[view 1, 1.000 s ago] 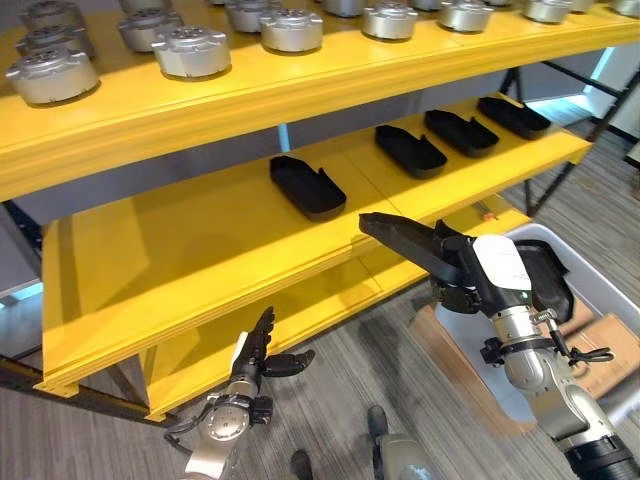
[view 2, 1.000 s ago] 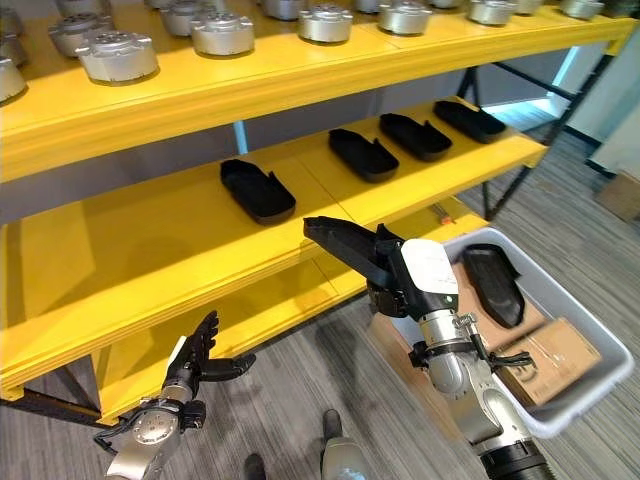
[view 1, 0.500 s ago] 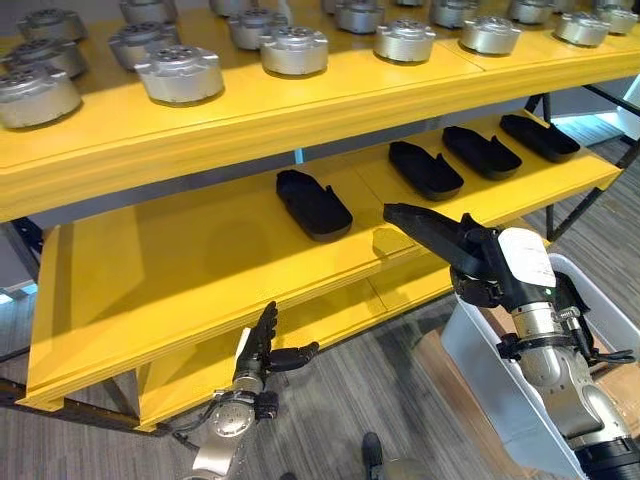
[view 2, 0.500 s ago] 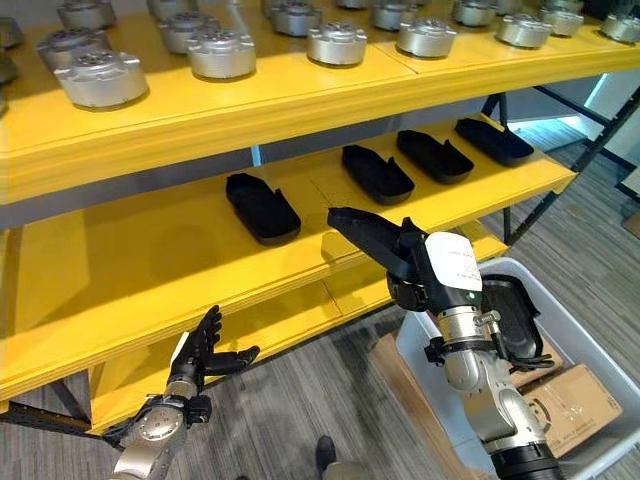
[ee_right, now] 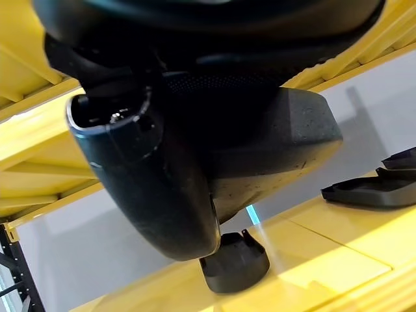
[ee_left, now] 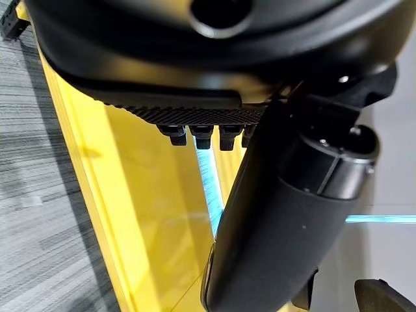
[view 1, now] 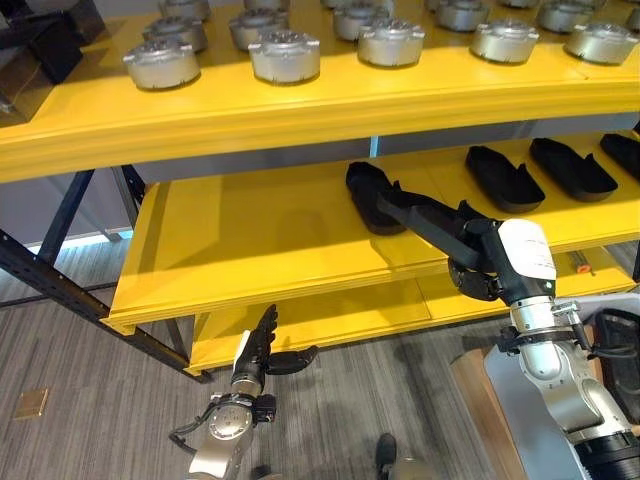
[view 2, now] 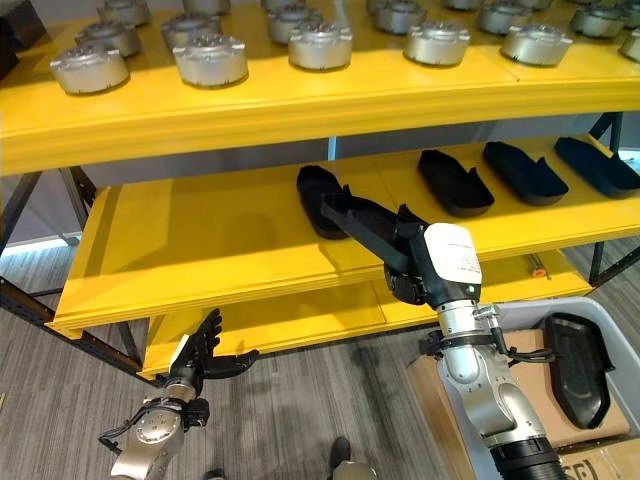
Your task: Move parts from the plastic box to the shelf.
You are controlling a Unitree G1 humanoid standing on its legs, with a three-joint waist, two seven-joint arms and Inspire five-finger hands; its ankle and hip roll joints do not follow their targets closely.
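Yellow shelf (view 2: pixel 200 250) across the scene: middle board wide and bare toward its left end, a row of black parts (view 2: pixel 520 165) along its right half, silver round castings (view 2: pixel 210 55) on the top board. Grey plastic box (view 2: pixel 520 320) on the floor by the shelf's right end, one more black part (view 2: pixel 575 375) lying inside.

Right hand (view 2: pixel 405 265) raised at the middle board's front edge, clamped on a long black part (view 2: pixel 355 225) that juts out over the board toward the leftmost placed part (view 2: pixel 320 195). Whether the two touch: hard to tell from here, probably just apart.

Step in hand, by the look of it: laying the held part down. Best done by carrying it left of the leftmost placed part, parallel to the row, level with the board, fully past the front lip before letting go. Worth avoiding: a nudge against the neighbour.

Left hand (view 2: pixel 205 355) low before the bottom board's left end, fingers straight and spread, holding nothing.
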